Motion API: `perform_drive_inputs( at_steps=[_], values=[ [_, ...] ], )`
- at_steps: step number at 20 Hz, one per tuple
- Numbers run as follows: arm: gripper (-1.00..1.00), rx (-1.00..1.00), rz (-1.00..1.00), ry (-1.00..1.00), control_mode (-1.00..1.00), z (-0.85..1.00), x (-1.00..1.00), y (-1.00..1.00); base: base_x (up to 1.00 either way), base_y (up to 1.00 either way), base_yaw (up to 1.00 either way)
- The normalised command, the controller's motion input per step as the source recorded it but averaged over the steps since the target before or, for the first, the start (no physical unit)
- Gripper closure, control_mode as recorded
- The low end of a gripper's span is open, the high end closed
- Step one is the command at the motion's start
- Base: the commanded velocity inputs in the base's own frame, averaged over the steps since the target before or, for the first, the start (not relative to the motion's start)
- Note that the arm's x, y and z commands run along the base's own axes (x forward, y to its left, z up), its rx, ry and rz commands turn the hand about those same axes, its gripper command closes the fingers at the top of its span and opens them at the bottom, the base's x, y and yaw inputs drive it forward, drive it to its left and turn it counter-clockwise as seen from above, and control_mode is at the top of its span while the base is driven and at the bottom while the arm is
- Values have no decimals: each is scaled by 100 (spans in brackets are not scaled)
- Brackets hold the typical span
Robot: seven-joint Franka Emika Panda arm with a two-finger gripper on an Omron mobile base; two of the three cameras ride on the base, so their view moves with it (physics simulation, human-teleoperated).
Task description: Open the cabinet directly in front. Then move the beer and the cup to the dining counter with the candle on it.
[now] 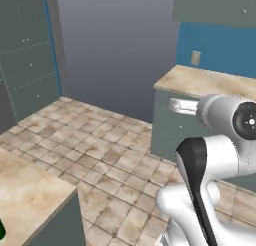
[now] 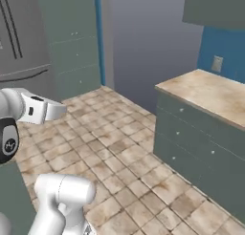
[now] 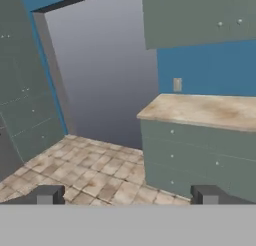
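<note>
Cabinet (image 3: 200, 17): hangs high on the blue wall at the upper right of the hand view, grey-green, doors shut, two small pale knobs near the lower right corner. Well apart from the gripper (image 3: 126, 196), untouched.

Directly below, on the wall: a pale outlet (image 3: 177, 84). Under that, a beige marbled worktop (image 3: 205, 110) over grey-green drawers (image 3: 200, 155) with small pale knobs, all closed.

Gripper: jaws spread wide, dark fingertips (image 3: 47, 195) far apart at the bottom of the hand view, nothing between them, pointed level across the room toward the grey back wall.

Further out: brown and cream tiled floor (image 3: 90, 170) between the units. Tall grey-green cupboards (image 3: 25, 105) on the left, edged by a blue strip. Grey fridge (image 2: 19, 38) beside those in the right base view.

Nearest the base, lower left of the left base view: corner of another beige counter (image 1: 30, 195) on a grey-green base, with a dark green scrap (image 1: 1, 231) at the picture's edge, too cut off to identify. White arm (image 1: 220, 140) bent at the lower right.
</note>
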Motion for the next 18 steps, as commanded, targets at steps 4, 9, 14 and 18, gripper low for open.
perform_drive_inputs(
  at_steps=[4, 9, 14, 18],
  values=[
    [-100, 0, 0, 0, 100, 0, 0, 0, -22, -58, -78],
    [-100, 0, 0, 0, 100, 0, 0, 0, -11, -73, -68],
    [-100, 0, 0, 0, 100, 0, 0, 0, -8, -79, -57],
    [-100, 0, 0, 0, 100, 0, 0, 0, 1, -64, -42]
  ],
)
